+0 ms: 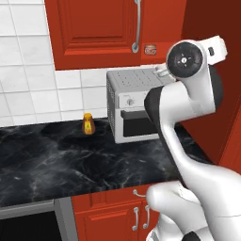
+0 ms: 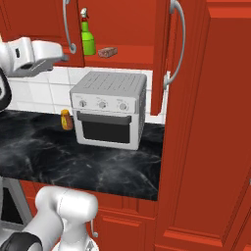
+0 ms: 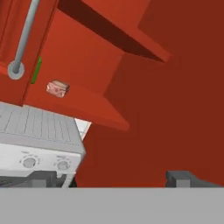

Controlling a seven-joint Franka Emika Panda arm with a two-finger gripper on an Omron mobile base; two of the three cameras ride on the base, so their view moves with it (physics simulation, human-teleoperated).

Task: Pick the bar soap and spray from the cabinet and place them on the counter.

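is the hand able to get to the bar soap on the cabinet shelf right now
Probably yes. The bar soap lies near the front edge of the open cabinet shelf, apart from the spray. The open hand faces it, nothing between.

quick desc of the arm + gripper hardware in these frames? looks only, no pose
White glossy arm of rounded tubular links, with dark grey joint bands and a round black end cap marked with small white dots. The gripper has small dark grey finger tips. No cables visible.
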